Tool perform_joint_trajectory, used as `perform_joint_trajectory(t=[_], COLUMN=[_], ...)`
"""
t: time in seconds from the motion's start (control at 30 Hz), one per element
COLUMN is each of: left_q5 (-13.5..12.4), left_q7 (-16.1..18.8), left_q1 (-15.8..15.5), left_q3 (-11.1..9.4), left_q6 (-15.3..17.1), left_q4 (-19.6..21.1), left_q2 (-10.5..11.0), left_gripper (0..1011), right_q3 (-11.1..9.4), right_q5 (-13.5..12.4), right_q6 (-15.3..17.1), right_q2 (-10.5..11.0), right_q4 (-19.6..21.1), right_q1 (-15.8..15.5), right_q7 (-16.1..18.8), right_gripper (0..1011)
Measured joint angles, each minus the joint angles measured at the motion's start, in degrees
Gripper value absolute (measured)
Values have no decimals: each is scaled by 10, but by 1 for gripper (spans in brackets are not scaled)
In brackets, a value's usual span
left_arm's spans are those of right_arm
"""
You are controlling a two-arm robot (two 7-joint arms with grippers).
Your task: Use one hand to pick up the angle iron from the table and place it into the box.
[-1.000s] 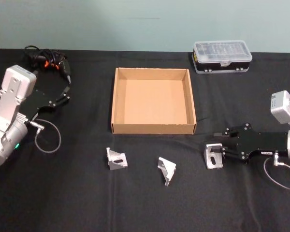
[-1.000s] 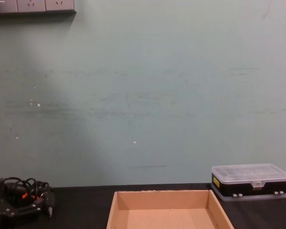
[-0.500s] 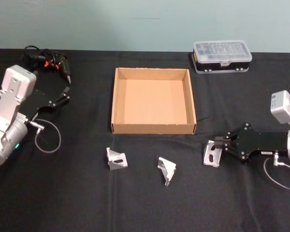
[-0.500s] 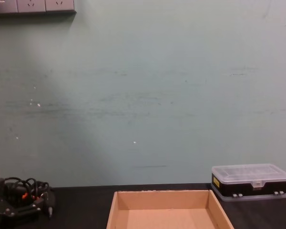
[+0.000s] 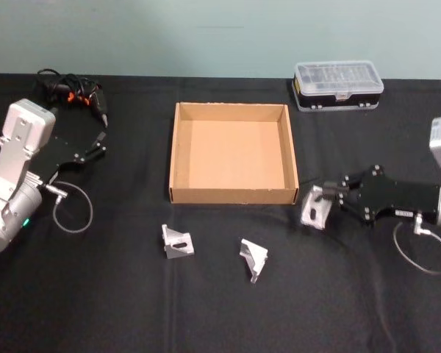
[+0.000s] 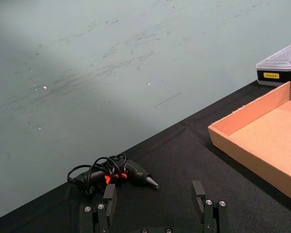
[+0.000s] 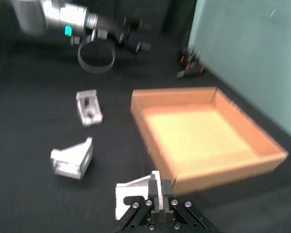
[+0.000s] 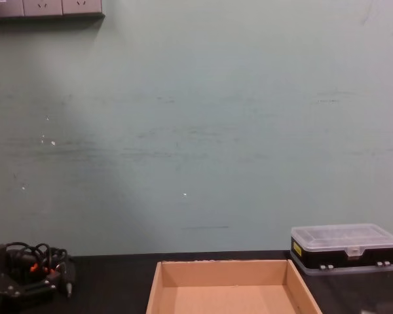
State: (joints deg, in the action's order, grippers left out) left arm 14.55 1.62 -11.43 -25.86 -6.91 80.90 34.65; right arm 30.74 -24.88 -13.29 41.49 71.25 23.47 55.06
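Your angle iron (image 5: 314,208) is clamped in the right tool (image 5: 326,197), just beside the box's (image 5: 174,158) near right corner and seemingly lifted off the bench (image 5: 353,294). A second bracket (image 5: 177,241) and a third bracket (image 5: 253,258) lie before the box. Your left tool (image 5: 101,140) rests far left, fingers apart.

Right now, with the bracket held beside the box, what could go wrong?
The right tool grips the bracket near one edge, so it may twist or slip out. The bracket is close to the box at its near right corner and could clip that low wall if carried across too low.
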Motion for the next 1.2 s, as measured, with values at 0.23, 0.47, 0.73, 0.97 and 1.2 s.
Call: perform_joint_trajectory(t=[0.23,0.47,0.73,0.97,1.2], left_q5=[0,0,0,0,0], left_q7=[0,0,0,0,0], left_q1=[0,0,0,0,0], left_q3=[0,0,0,0,0], left_q6=[0,0,0,0,0], left_q4=[0,0,0,0,0], left_q2=[0,0,0,0,0], left_gripper=[1011,1011,1011,1011,1011], right_q3=[-23,-2,48,99,131], right_q5=[-41,-16,38,100,157], right_q6=[23,51,73,92,80], right_q2=[-12,-53,-124,-201,-259], right_q4=[43,28,-52,-160,-268], right_q1=[11,73,165,239,283], right_q7=[-17,-41,-50,-70,-87], right_gripper=[54,54,54,53,54])
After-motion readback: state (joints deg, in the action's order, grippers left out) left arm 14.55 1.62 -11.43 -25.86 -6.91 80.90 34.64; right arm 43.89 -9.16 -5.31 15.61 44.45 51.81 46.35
